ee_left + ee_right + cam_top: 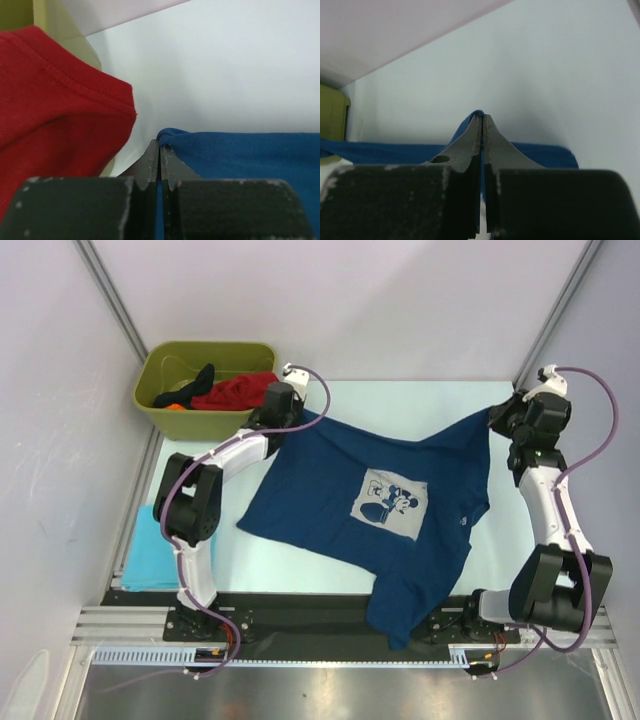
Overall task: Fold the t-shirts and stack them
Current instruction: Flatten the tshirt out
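A navy blue t-shirt (pixel 360 490) with a grey-white cartoon print (pixel 392 502) lies spread over the table, one sleeve hanging over the near edge. My left gripper (pixel 300 412) is shut on its far left corner; blue cloth (pixel 240 150) shows pinched between the closed jaws. My right gripper (pixel 497 418) is shut on the far right corner, cloth (pixel 540 152) bunched at the tips. A folded light turquoise t-shirt (pixel 150 558) lies at the near left. A red t-shirt (pixel 235 390) and a black one (pixel 198 377) sit in the bin.
An olive-green bin (pixel 160 415) stands at the far left corner, right beside my left gripper; the red t-shirt (pixel 55 110) spills over its rim in the left wrist view. Walls enclose the table on three sides.
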Controlling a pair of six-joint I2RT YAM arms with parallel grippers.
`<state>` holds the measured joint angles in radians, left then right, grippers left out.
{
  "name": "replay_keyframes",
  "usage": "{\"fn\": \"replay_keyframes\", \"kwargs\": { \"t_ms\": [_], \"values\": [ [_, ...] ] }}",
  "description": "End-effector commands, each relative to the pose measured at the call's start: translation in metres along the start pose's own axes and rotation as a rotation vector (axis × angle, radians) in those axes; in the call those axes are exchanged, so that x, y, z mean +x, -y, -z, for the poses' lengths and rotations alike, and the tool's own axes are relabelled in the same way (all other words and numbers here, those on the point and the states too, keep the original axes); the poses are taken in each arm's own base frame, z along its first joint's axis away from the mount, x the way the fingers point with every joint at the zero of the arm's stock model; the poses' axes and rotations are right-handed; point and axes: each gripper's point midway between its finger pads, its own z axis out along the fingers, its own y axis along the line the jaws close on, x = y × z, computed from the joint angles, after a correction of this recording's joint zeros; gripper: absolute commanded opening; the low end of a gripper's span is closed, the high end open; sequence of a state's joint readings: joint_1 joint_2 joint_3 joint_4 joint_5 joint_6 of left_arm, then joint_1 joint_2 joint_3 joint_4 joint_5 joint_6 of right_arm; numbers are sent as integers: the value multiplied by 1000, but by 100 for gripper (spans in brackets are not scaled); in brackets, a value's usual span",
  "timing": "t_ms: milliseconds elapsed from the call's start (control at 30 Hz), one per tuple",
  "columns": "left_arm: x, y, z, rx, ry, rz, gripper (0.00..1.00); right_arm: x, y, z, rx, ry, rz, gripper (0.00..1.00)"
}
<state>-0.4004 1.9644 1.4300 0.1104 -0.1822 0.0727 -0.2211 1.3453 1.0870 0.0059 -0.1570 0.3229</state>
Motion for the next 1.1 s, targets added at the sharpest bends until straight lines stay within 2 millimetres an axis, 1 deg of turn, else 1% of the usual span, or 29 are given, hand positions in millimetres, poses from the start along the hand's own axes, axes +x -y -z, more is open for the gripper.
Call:
{"fn": "replay_keyframes", "kwargs": {
  "t_ms": [0, 33, 67, 100, 133, 200, 233, 300, 333, 400, 433, 500, 567, 600, 633, 667, 733, 767, 800, 833, 867, 900, 967, 1000, 1033, 1067],
  "values": [
    [-5, -21, -9, -72, -6, -47, 4, 12, -2, 25, 49, -34, -59, 0],
    [-2, -22, -10, -79, -15, -64, 4, 22, -1, 31, 67, -64, -67, 0],
    [1, -23, -12, -82, -27, -74, 5, 25, -2, 35, 79, -74, -68, 0],
    [2, -24, -13, -86, -36, -84, 5, 22, -4, 43, 95, -63, -63, 0],
    [8, -24, -17, -88, -51, -100, 5, 29, -2, 49, 122, -91, -69, 0],
    [9, -26, -19, -93, -60, -109, 6, 34, -5, 61, 136, -115, -67, 0],
    [14, -25, -23, -91, -73, -121, 6, 33, 0, 65, 166, -112, -62, 0],
    [11, -25, -25, -92, -80, -123, 5, 37, 3, 72, 195, -126, -61, 0],
    [9, -24, -26, -86, -78, -124, 5, 45, 4, 76, 209, -160, -53, 0],
    [3, -23, -27, -80, -66, -120, 7, 51, 7, 81, 237, -180, -30, 0],
    [7, -22, -26, -72, -89, -120, 8, 57, 5, 87, 243, -205, -14, 0],
    [6, -23, -24, -73, -104, -120, 8, 62, 9, 92, 276, -220, 6, 0],
    [6, -23, -24, -76, -113, -113, 7, 68, 3, 90, 253, -237, 23, 0],
    [5, -23, -23, -74, -119, -110, 4, 68, 2, 87, 246, -237, 21, 0],
    [4, -22, -22, -72, -121, -100, 4, 59, -2, 84, 238, -222, 19, 0],
    [1, -23, -20, -74, -120, -92, 3, 59, -1, 78, 241, -231, 16, 0],
    [-10, -24, -14, -77, -107, -68, 1, 43, -7, 71, 226, -197, 27, 0],
    [-13, -24, -12, -78, -99, -59, 1, 30, -11, 65, 221, -174, 24, 0],
    [-18, -23, -10, -73, -92, -45, 2, 25, -12, 61, 217, -166, 22, 0],
    [-18, -22, -9, -64, -94, -40, 2, 20, -12, 57, 219, -160, 15, 0],
    [-21, -20, -8, -54, -93, -34, 2, 10, -16, 54, 209, -141, 2, 0],
    [-27, -16, -8, -30, -86, -18, 2, 5, -12, 46, 214, -132, -12, 0],
    [-33, -12, -11, -14, -82, -9, 1, -3, -15, 35, 184, -125, -66, 0],
    [-43, -12, -11, -12, -64, -6, 1, -13, -16, 24, 174, -111, -84, 0],
    [-47, -13, -13, -18, -54, -1, 1, -19, -13, 17, 177, -97, -106, 0],
    [-54, -14, -18, -29, -30, 5, 1, -23, -13, 10, 163, -87, -118, 0]
  ]
}}
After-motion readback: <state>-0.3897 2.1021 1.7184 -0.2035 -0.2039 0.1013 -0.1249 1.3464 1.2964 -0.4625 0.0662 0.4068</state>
